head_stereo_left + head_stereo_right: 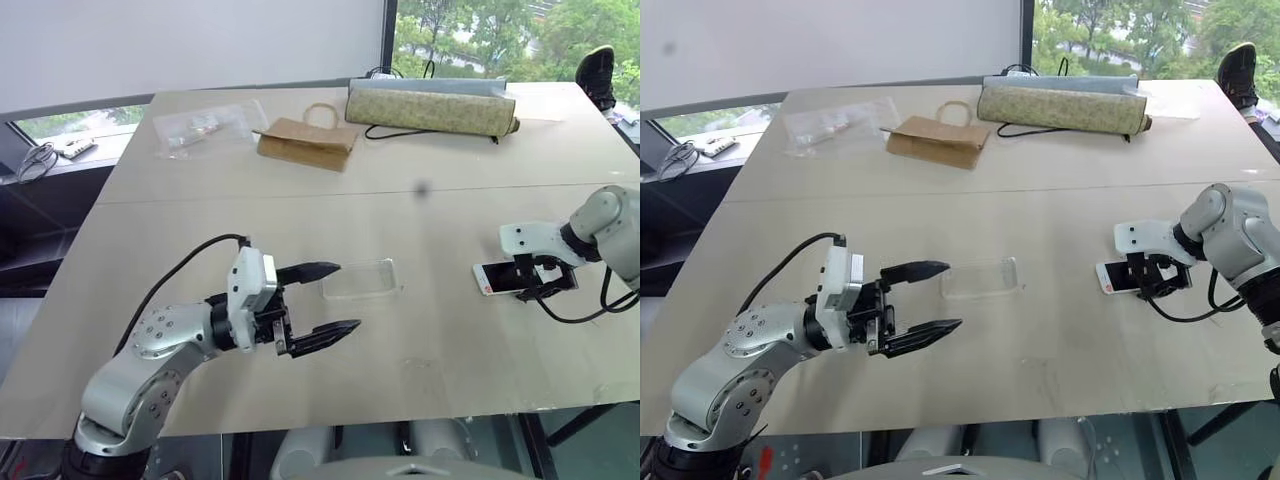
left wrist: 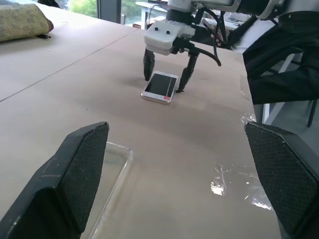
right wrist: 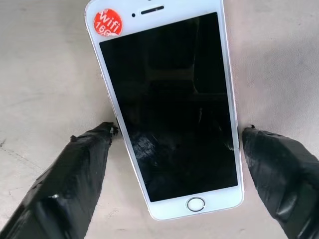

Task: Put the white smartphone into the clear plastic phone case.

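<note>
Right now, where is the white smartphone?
The white smartphone lies flat on the table's right side, between the right claw's open fingers, right of the clear case.

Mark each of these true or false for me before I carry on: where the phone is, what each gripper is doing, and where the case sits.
1. The white smartphone lies screen up on the table. True.
2. The right gripper has lifted the phone clear of the table. False: its fingers stand on either side of the phone, which lies flat on the table.
3. The left gripper is shut on the clear plastic phone case. False: it is open and holds nothing; the case lies on the table by its fingertips.
4. The phone is already inside the case. False: they lie apart, the phone toward the robot's right.
5. A brown paper bag lies at the far side of the table. True.
</note>
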{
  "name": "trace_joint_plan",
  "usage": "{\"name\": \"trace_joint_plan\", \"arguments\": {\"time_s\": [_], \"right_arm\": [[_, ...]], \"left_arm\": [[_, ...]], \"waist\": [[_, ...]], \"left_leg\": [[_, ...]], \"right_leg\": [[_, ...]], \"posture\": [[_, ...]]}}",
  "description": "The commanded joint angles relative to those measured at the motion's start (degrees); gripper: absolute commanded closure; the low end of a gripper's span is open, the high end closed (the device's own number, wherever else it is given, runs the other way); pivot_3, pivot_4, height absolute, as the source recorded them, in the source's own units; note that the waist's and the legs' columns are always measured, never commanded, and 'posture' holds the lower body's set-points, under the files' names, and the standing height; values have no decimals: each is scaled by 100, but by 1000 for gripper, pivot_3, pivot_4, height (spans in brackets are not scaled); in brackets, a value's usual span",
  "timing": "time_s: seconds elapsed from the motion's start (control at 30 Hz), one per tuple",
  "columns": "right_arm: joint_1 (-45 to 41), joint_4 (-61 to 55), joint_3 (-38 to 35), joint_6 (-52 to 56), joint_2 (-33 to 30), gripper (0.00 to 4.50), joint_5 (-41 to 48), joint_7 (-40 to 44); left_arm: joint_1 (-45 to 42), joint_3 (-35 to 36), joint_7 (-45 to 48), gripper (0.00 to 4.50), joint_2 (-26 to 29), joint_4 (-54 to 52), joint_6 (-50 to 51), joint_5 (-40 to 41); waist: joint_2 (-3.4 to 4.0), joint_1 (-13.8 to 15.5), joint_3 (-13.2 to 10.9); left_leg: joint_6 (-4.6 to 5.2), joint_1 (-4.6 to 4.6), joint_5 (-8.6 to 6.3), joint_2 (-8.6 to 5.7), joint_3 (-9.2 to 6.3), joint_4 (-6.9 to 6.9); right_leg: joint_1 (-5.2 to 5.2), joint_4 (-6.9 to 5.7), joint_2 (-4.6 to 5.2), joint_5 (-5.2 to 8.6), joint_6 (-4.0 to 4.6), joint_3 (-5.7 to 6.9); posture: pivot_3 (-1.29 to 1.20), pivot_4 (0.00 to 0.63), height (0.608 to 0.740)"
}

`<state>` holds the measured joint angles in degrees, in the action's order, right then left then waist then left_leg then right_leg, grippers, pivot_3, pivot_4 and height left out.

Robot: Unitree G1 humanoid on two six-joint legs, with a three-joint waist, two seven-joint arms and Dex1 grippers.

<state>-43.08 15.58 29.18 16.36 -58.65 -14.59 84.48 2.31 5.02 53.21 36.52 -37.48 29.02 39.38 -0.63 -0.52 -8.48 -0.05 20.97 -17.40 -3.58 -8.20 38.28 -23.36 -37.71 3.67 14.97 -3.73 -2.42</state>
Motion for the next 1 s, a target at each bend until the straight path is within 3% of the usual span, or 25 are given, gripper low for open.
{"name": "trace_joint_plan", "arguments": {"time_s": [0.03,0.23,0.47,0.57,0.7,1.0], "right_arm": [[149,100,10,-126,25,1555,-127,147],[301,-163,-423,-8,278,1579,134,-191],[112,-2180,-1319,1774,828,1579,1330,-98],[-117,-2964,-976,2335,1066,1579,1342,-268],[-435,-3187,-273,2479,1468,1579,1095,-473],[-1264,-1789,853,2093,2659,1579,396,-1011]], "left_arm": [[43,-59,-180,0,-118,-22,-243,-131],[252,-154,-466,0,-296,167,-584,-586],[623,192,-773,0,-379,657,-854,-886],[710,290,-768,0,-351,909,-1049,-1044],[764,403,-652,0,-270,1024,-1168,-1059],[786,464,-622,0,-201,1051,-1247,-1097]], "waist": [[0,2,0],[-13,-13,8],[13,-111,-7],[16,-63,-9],[9,15,-5],[11,-29,-6]], "left_leg": [[0,-7,0,0,0,0],[0,-17,0,1,-2,-2],[-1,-15,-1,4,7,-17],[-1,1,0,4,1,-21],[-2,14,-1,0,-10,-19],[-3,20,0,-6,-18,-20]], "right_leg": [[5,0,0,0,0,0],[13,0,-2,0,0,1],[-15,-19,-12,0,0,-31],[-31,-15,-11,0,0,-22],[-33,-3,-4,0,0,-9],[-40,-5,-1,0,0,-5]], "posture": [[0,150,740],[0,150,740],[0,150,740],[0,150,740],[0,150,740],[0,150,740]]}}
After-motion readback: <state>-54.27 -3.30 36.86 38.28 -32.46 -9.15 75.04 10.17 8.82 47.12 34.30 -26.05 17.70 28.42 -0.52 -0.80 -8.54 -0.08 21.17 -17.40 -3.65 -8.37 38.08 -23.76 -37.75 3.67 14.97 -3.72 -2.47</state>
